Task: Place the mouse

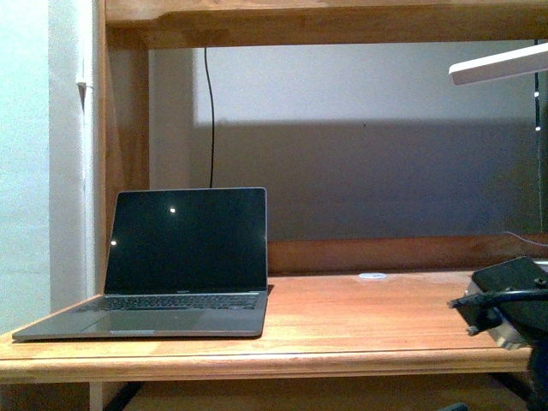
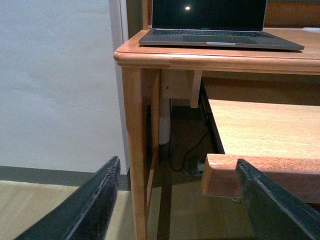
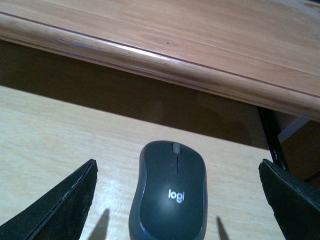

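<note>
Right wrist view: mouse (image 3: 169, 192) lying between the wide-spread fingers of the right gripper (image 3: 177, 164), not yet held.
We see it resting on the pale pull-out surface (image 3: 55, 125), below the rounded edge of the top board (image 3: 150, 57), and neither finger touches it. The left gripper (image 2: 178, 161) is spread too, and empty. Dark grey, matte and domed, with a scroll wheel and a white logo, the mouse looks light, rigid and a little slick to us. We would pinch its flanks at mid-length, not the curved top.
</note>
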You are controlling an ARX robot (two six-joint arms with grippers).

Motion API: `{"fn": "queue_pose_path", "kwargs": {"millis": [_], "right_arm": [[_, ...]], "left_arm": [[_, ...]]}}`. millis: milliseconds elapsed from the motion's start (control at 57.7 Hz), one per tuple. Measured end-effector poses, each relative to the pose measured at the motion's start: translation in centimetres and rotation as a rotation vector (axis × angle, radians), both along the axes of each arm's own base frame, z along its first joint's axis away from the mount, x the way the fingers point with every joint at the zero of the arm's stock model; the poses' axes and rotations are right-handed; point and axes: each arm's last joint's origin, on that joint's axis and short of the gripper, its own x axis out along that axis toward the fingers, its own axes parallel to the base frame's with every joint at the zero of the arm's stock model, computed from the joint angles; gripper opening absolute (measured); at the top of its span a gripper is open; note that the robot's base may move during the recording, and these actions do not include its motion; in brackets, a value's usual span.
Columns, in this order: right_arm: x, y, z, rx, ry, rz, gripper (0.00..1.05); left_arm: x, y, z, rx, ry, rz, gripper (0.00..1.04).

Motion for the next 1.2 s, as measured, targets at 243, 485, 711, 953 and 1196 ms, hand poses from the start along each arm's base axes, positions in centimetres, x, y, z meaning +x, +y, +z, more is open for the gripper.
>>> {"fn": "queue_pose_path", "kwargs": {"millis": [243,485,711,953,1196], "right_arm": [[2.4,-0.6,-0.7,-0.057,0.108,-0.053,0.97],[2.8,-0.8,-1.8,-0.087,0.201,-0.048,0.97],[3.2,-0.6,-2.0,-0.073,0.246,-0.049,0.97],[3.8,-0.3,-1.8,-0.033,0.282,-0.039,0.88],[4.0,-0.8,-1.6,0.002,0.295,-0.048,0.57]], "left_arm": [[0.0,0.0,0.0,0.000,0.000,0.000,0.97],[0.0,0.0,0.0,0.000,0.000,0.000,0.97],[0.0,0.0,0.0,0.000,0.000,0.000,0.97],[0.0,0.0,0.0,0.000,0.000,0.000,0.97],[0.0,0.0,0.0,0.000,0.000,0.000,0.97]]}}
